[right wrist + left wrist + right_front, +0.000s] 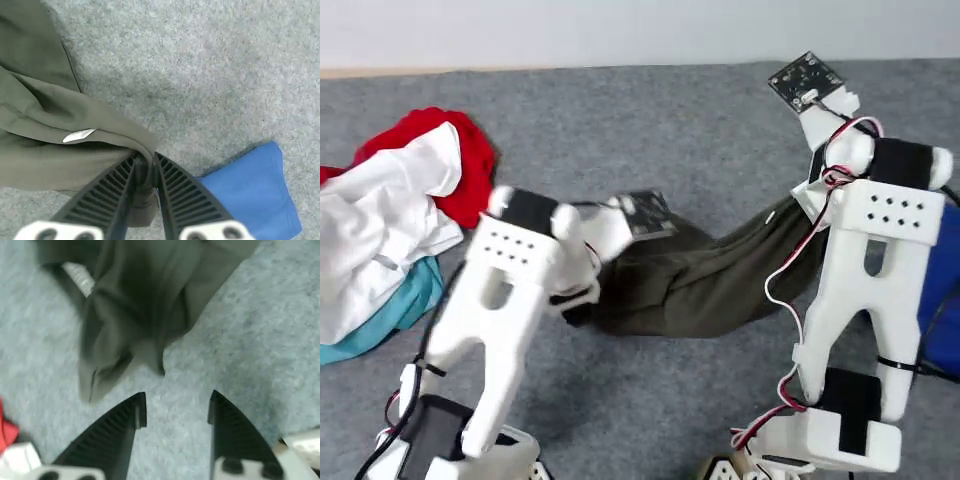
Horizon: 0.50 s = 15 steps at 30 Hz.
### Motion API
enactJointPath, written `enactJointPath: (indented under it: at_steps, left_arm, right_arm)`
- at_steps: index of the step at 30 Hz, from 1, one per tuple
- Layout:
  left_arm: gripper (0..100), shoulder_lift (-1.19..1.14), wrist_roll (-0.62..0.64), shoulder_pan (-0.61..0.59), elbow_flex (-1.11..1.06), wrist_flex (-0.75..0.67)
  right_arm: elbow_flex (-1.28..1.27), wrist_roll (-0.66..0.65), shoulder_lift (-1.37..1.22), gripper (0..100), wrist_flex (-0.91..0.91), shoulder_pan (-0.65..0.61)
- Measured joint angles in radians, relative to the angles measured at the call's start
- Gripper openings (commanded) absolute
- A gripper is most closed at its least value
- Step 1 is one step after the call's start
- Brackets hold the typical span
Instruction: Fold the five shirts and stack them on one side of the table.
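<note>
An olive shirt (705,280) lies crumpled across the middle of the grey table. In the right wrist view my right gripper (145,165) is shut on a folded edge of the olive shirt (45,150), near its white label (77,135). My left gripper (176,407) is open just above the felt, a short way off the other end of the olive shirt (145,305), with nothing between its fingers. A blue shirt (250,192) lies flat beside the right gripper, at the table's right edge (945,290).
At the left side a red shirt (440,130), a white shirt (380,230) and a teal shirt (390,310) lie heaped together. Bare grey felt (650,130) stretches behind the olive shirt and in front of it between the arm bases.
</note>
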State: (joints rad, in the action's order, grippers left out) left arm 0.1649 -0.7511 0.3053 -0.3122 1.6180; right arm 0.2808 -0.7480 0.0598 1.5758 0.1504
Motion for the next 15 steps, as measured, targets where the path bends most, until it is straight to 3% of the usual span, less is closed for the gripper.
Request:
enactJointPath:
  at_steps: [6, 15]
  left_arm:
    - [21, 0.0, 0.0, 0.012, -0.181, -0.219]
    - [21, 0.0, 0.0, -0.061, -0.23, -0.376]
  right_arm:
    - [0.0, 0.0, 0.0, 1.0, 0.0, 0.0]
    - [0.0, 0.0, 0.0, 1.0, 0.018, 0.0]
